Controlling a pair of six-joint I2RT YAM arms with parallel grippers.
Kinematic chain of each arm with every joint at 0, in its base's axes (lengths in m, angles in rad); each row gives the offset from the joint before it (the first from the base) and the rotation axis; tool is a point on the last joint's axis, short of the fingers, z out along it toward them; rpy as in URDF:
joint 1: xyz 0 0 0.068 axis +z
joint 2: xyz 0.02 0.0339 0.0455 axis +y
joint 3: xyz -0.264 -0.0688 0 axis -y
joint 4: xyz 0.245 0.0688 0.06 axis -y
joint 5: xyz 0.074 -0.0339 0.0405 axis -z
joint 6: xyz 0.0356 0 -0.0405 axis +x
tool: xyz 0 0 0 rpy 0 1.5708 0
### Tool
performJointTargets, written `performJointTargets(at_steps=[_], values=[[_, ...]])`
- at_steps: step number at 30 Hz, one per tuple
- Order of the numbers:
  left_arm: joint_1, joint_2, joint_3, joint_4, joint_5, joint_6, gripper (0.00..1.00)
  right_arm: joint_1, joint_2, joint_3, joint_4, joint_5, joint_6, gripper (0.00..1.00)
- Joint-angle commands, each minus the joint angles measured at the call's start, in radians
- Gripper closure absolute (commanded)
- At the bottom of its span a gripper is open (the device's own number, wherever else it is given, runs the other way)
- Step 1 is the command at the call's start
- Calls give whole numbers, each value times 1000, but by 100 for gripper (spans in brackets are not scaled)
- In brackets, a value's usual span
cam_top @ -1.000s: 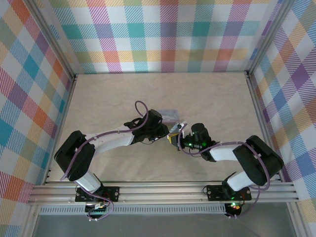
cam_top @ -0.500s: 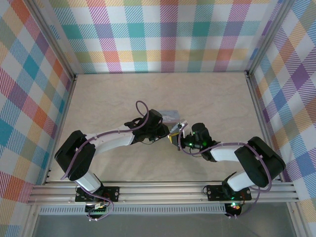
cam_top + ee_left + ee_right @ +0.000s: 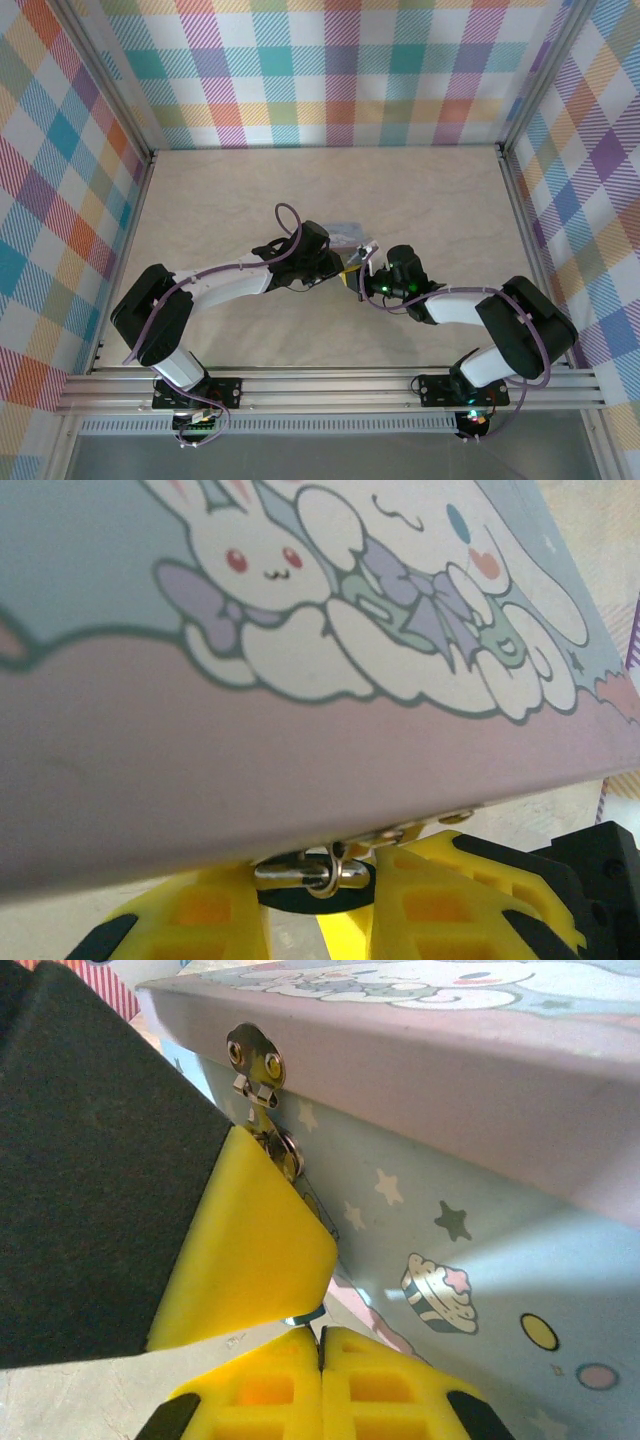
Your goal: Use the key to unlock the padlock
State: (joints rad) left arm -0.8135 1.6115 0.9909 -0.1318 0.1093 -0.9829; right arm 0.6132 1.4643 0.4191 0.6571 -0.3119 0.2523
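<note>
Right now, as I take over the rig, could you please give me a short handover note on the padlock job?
Left gripper: closed in at the hasp of the tin, apparently gripping the small dark padlock that hangs there.
Right gripper: shut, with its tips just below the hasp. I cannot tell whether it pinches the key.
Done: both arms meet at the tin's front, and the padlock looks steadied.
Left: get the key into the lock, turn it and free the shackle. The padlock looks locked on the hasp.
</note>
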Motion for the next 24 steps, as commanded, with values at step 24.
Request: performJointTargets(at_steps=[24], values=[[-20, 100, -7, 93, 120, 18, 61, -15, 125, -79, 98, 5, 145, 100]])
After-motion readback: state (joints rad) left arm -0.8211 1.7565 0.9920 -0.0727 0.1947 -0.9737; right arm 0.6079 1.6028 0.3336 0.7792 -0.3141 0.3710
